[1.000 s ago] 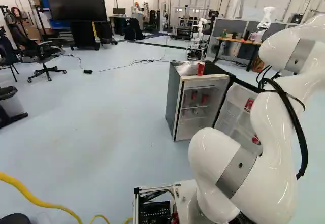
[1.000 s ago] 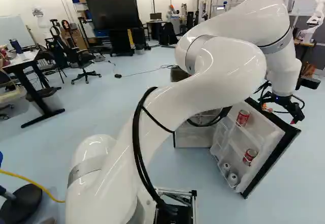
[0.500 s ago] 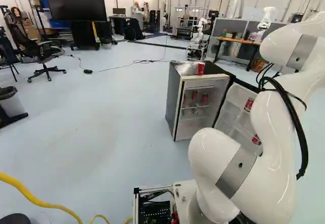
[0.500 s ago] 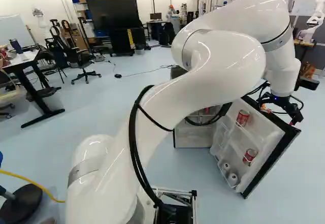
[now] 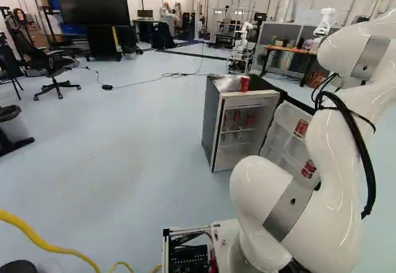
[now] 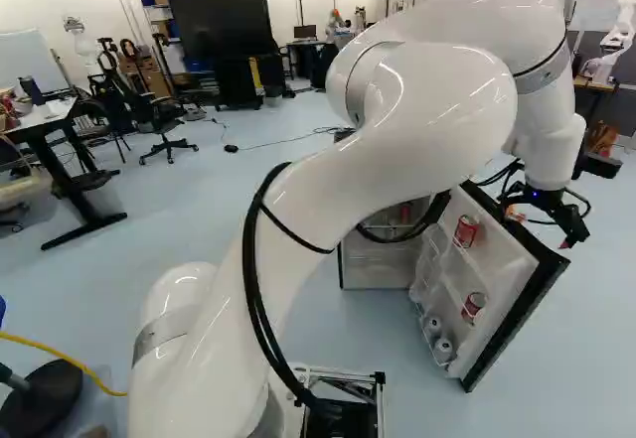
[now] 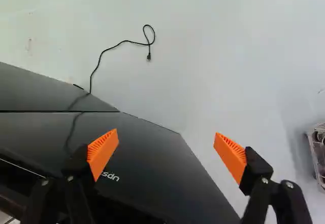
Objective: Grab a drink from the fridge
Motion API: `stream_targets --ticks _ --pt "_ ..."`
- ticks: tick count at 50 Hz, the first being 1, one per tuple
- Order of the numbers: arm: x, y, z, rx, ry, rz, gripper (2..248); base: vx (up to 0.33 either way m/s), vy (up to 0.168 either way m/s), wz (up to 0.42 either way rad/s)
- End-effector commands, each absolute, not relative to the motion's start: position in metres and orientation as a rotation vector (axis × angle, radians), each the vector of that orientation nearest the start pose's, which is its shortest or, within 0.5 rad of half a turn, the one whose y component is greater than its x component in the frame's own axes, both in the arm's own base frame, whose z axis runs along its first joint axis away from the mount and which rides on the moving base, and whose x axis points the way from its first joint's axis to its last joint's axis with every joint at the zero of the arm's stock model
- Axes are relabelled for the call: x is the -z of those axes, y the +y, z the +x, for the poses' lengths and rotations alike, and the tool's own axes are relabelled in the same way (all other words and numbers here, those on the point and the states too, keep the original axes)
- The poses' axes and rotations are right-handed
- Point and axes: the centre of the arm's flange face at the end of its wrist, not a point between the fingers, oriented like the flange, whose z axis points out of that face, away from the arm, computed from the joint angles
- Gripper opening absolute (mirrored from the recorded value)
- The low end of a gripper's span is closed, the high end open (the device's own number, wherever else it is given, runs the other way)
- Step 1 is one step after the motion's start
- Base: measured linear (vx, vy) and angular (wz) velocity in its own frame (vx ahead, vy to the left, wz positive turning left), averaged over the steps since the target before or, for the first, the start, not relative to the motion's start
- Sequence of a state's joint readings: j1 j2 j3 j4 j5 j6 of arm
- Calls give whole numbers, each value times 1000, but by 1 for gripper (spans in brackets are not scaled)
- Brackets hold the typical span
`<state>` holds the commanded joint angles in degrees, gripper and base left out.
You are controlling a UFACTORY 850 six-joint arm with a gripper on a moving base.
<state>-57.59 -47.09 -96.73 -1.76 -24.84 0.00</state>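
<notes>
My gripper (image 6: 570, 238), its fingers (image 7: 103, 152) standing apart, near top outer corner of the open fridge door (image 6: 510, 277), two red cans (image 6: 465, 231) on door's shelves

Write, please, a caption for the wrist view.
Open gripper beside the glossy dark fridge surface, with a black cable on the floor.

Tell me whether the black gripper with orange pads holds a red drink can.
No, the gripper stands open in the wrist view, its orange-padded fingers apart with no can between them.
</notes>
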Motion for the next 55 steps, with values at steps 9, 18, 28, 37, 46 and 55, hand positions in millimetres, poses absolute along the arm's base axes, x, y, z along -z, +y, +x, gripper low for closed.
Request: stream_targets --ticks 9,18,28,37,46,55 --pt "-387 -622 394 605 1555 -2916 247 0 0 0" --pt "-388 -614 390 586 1552 -2915 247 0 0 0" --pt "-389 -604 385 566 1548 -2913 247 0 0 0" --pt "-390 -594 380 546 1542 -2912 247 0 0 0" --pt "-391 -583 376 525 1535 -2911 247 0 0 0" --pt "-392 -570 372 503 1525 -2911 247 0 0 0"
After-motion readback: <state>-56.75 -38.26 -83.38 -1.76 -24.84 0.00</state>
